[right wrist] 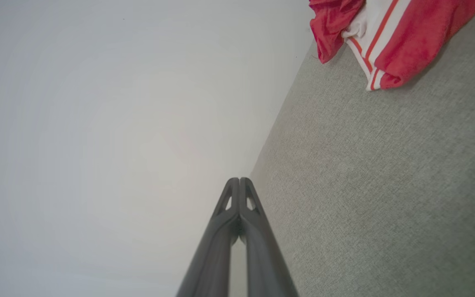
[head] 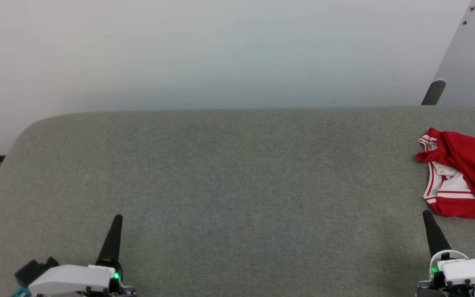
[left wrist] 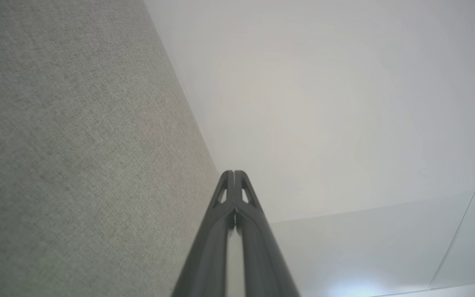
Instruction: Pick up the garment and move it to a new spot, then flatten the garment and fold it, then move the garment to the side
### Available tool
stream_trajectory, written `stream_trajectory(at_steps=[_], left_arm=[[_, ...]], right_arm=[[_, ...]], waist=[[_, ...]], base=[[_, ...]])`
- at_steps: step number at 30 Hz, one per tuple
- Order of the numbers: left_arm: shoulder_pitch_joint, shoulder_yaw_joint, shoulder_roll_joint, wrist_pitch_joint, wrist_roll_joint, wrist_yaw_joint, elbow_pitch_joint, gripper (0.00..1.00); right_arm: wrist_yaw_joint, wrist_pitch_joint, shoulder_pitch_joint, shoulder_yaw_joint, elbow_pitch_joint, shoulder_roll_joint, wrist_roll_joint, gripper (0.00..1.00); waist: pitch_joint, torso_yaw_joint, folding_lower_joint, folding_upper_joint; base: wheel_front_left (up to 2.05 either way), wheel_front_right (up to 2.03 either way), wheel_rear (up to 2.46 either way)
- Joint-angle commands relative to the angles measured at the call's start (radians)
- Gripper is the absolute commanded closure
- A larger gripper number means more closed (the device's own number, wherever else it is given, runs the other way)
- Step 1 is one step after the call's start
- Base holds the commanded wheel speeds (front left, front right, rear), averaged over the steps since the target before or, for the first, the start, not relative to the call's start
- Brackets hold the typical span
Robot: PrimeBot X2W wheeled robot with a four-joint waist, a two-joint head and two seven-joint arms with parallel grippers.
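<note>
**Q:** Tools?
**A:** Both of mine are closed, tips pinched together, nothing in them. Left tool (head: 116, 225) sits low at the near left of the worktop (head: 237, 177), right tool (head: 430, 225) low at the near right. The wrist views agree: the fingers meet at the tip, no cloth between.

**Q:** Shirt?
**A:** The shirt (head: 468, 165) is on the worktop's right side, cut off by the head view's edge. It's just beyond my right tool, not touching it, and well apart from the left one.

**Q:** Step?
**A:** Can't pin it. A red heap off to one side with the tools clear of it fits a shirt waiting to be fetched. It also fits one folded and set aside. What shows looks rumpled, red lapped over white, but much of it is out of frame, so no call.

**Q:** So how to do it well?
**A:** Only what holds either way, and this is my judgement. Jersey is limp, so it drapes and drags. Any grip works better on a raised ridge than on a flat layer. My right tool is the near one, so its tip should stay off the trim (head: 430, 185) unless contact is meant.

**Q:** Pointing? Long axis?
**A:** The visible part runs near-to-far along the right edge. The striped trim and white panel face left, toward the worktop's middle, and the red bulk goes right, out of view. Can't make out collar, hem or lettering. Can't tell the true long axis from this much.
</note>
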Motion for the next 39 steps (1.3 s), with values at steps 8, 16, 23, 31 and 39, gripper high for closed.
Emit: stream_trajectory(at_steps=[8, 16, 23, 31, 39], left_arm=[[-0.022, 0.011, -0.012, 0.022, -0.065, -0.004, -0.007, 1.00], [-0.030, 0.017, -0.023, 0.037, -0.116, -0.005, -0.008, 1.00], [-0.034, 0.022, -0.034, 0.050, -0.159, -0.005, -0.008, 1.00], [-0.041, 0.028, -0.044, 0.066, -0.205, -0.005, -0.008, 1.00], [-0.044, 0.030, -0.048, 0.073, -0.226, -0.005, -0.008, 1.00]], right_arm=[[0.000, 0.021, -0.019, 0.004, -0.014, 0.003, 0.089, 1.00], [0.000, 0.036, -0.023, 0.005, -0.017, 0.005, 0.160, 1.00], [0.000, 0.051, -0.026, 0.007, -0.021, 0.007, 0.220, 1.00], [0.000, 0.064, -0.030, 0.008, -0.024, 0.009, 0.284, 1.00], [-0.001, 0.071, -0.026, 0.009, -0.026, 0.010, 0.315, 1.00]], waist=[[0.004, -0.004, 0.0000, 0.0000], [0.008, -0.008, 0.0000, 0.0000], [0.011, -0.011, 0.0000, 0.0000], [0.015, -0.015, 0.0000, 0.0000], [0.017, -0.017, 0.0000, 0.0000]], base=[[0.00, 0.00, 0.00], [0.00, 0.00, 0.00], [0.00, 0.00, 0.00], [0.00, 0.00, 0.00], [0.00, 0.00, 0.00]])
